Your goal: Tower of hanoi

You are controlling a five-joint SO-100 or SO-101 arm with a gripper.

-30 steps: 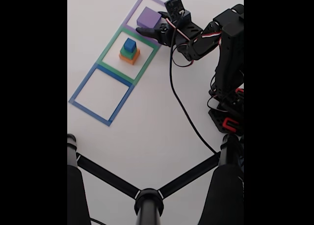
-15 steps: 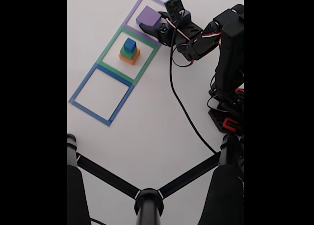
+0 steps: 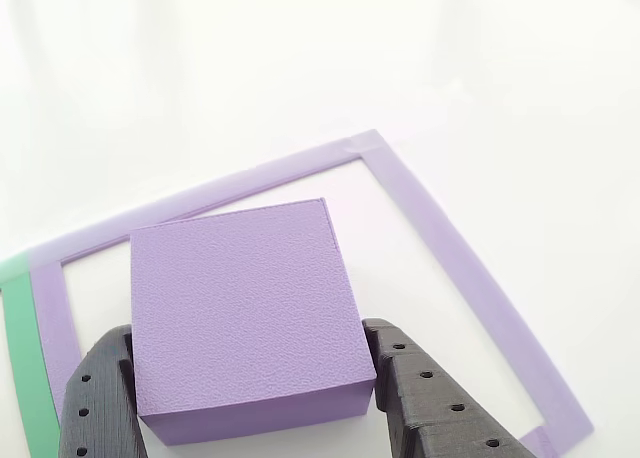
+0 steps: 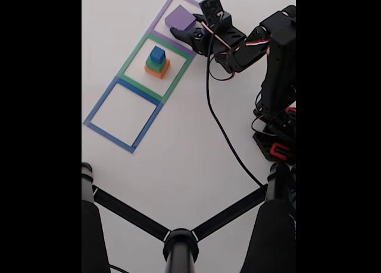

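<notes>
At the bottom of the other view, the jaws (image 3: pixel 255 398) stand one on each side of the purple block (image 3: pixel 245 313), the two dark perforated fingers (image 3: pixel 415 398) pressed against its left and right faces, so the block is clamped between them. The block's textured top faces the camera and fills the lower middle of that frame. It sits within the purple taped outline (image 3: pixel 470 278), whose far corner shows in the upper right and whose left side meets a strip of green tape (image 3: pixel 22 368) at the left edge. Whether the block rests on the white table (image 3: pixel 300 68) or is raised off it cannot be told.

In the fixed view, the jaws (image 4: pixel 186 36) are at the upper middle of the frame, at the lower right side of the purple block (image 4: pixel 180 16), which lies inside the topmost taped square. The black arm (image 4: pixel 268 52) reaches in from the right edge, with a black cable (image 4: pixel 223 136) trailing down across the table.

Just below, inside the green taped outline (image 4: pixel 134 61), stands a stack: the orange block (image 4: pixel 157 71) at the bottom, the green block (image 4: pixel 156 64) on it, and the blue cube (image 4: pixel 158 54) on top. Further toward the lower left lies the blue taped outline (image 4: pixel 98 109). A black three-legged stand (image 4: pixel 180 243) crosses the bottom of the frame.
</notes>
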